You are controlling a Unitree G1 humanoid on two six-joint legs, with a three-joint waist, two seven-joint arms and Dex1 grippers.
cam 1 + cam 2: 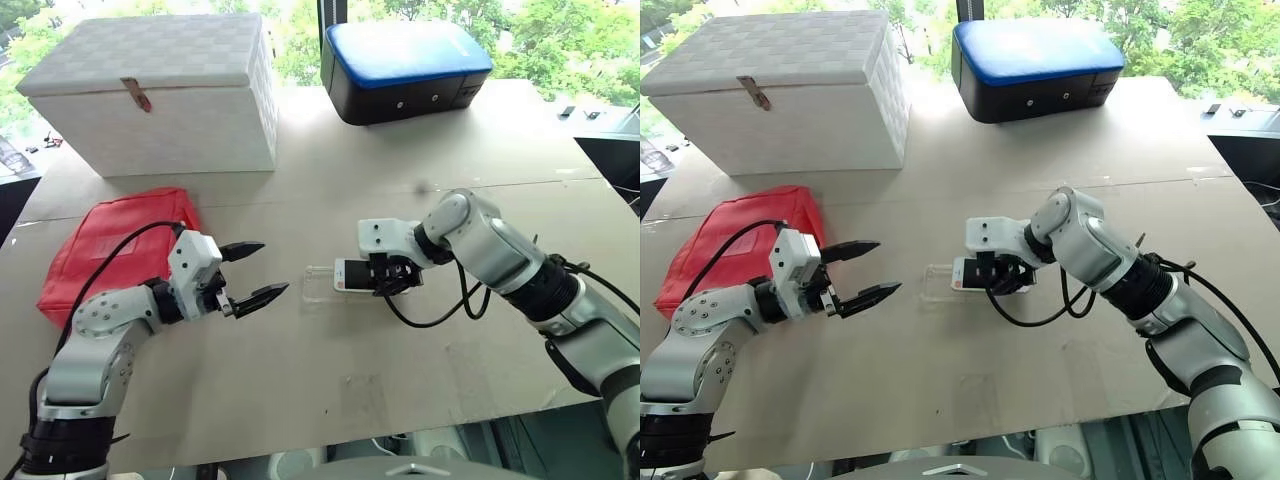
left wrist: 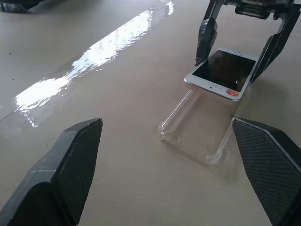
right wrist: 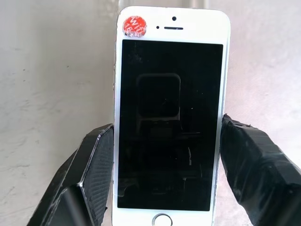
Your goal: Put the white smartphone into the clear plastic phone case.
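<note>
Right gripper has its fingers clamped on the long edges of the phone, screen up, mid-table. The phone's top end, with a red sticker, overlaps the near end of the case, which lies flat. Left gripper hovers nearby, fingers spread wide, holding nothing.

**What cannot be made out**

The phone runs off the picture's edge near the right gripper, cutting its home button. That gripper's fingers flank its long sides; whether they press is unclear. From the head, their tips are hidden behind the gripper body. Just beyond the phone, the clear case is nearly invisible. The red sticker is only partly legible.
</note>
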